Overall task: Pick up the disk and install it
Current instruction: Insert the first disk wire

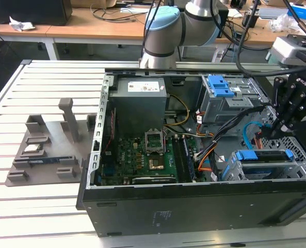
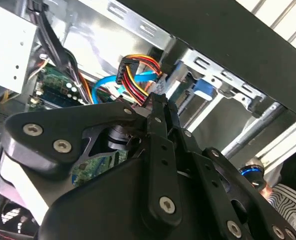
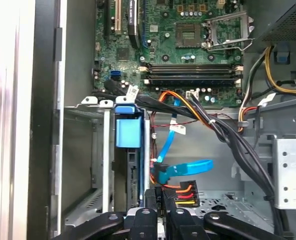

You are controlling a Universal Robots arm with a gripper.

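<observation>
The disk (image 1: 262,155) sits on edge in the lower drive cage (image 1: 276,169) at the near corner of the open computer case (image 1: 194,212), toward the exterior view's right. Little of its metal body shows. What stands out is the blue plastic frame along its upper edge, and in the first wrist view the blue end tab (image 3: 127,132) fills one slot of the cage, with the grey side of the disk running down below it. The slot beside it holds nothing.

The gripper (image 1: 276,126) hangs inside the case just beside that cage. Its fingers (image 3: 153,212) are drawn close together with only a thin slit between them. A black plug (image 3: 181,192) with red, orange and yellow wires lies right at the fingertips; I cannot tell whether it is pinched. A flat blue cable (image 3: 187,167) curls just past the plug.

The case lies on its side on a slatted table (image 1: 44,77). Inside are the green main board (image 1: 142,160), a grey power box (image 1: 140,106), bundles of black cable (image 1: 230,124) and a second cage with a blue latch (image 1: 220,85). Outside the case, at the exterior view's left, a grey tray (image 1: 44,150) holds a thin stick (image 1: 45,161).
</observation>
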